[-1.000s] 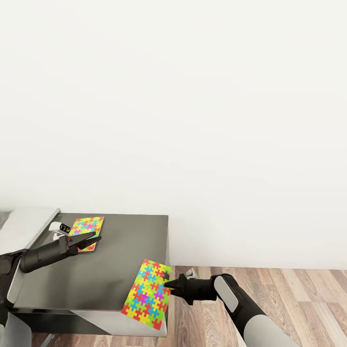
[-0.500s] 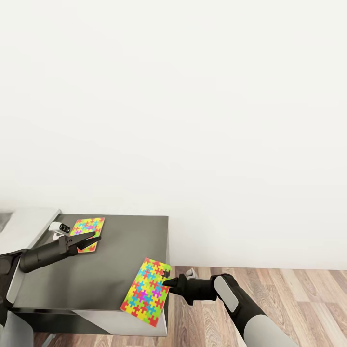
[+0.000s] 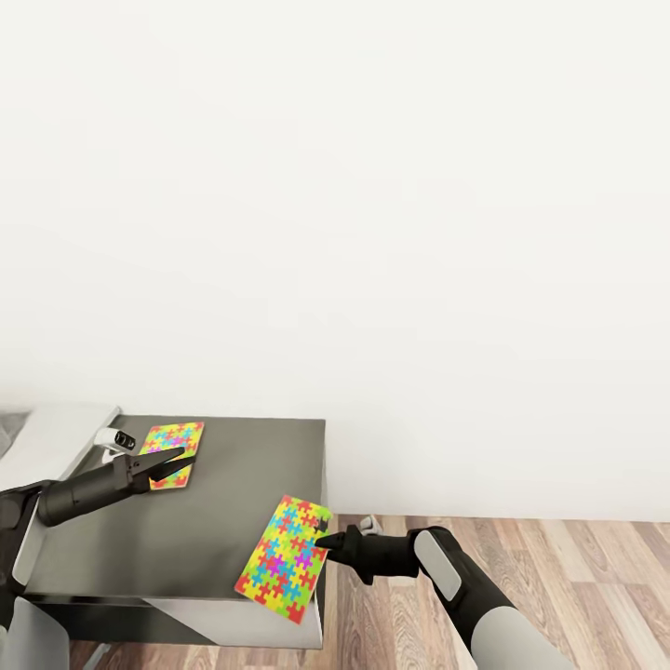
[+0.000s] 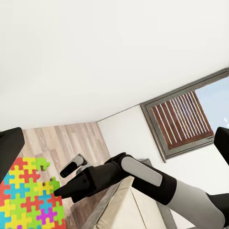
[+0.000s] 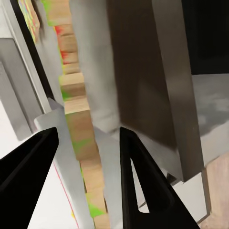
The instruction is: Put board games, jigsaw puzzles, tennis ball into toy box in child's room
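One bright jigsaw puzzle lies on the dark grey table (image 3: 223, 502); my right gripper holds up another. The far puzzle (image 3: 174, 450) lies flat near the table's back left. The near puzzle (image 3: 284, 556) is held askew above the front right corner, hanging over the edge. My right gripper (image 3: 322, 541) is at that puzzle's right edge. In the right wrist view its fingers (image 5: 138, 181) straddle the puzzle's wooden edge (image 5: 78, 129). My left gripper (image 3: 175, 462) hovers open just in front of the far puzzle. The left wrist view looks across the near puzzle (image 4: 24, 200) at the right gripper (image 4: 59, 192).
A white wall rises behind the table. Wooden floor (image 3: 558, 577) lies to the right of the table. A pale grey surface (image 3: 56, 437) adjoins the table's left side. A window with wooden blinds (image 4: 181, 121) appears in the left wrist view.
The near puzzle and the right gripper at its edge have risen slightly. The left arm has held its place.
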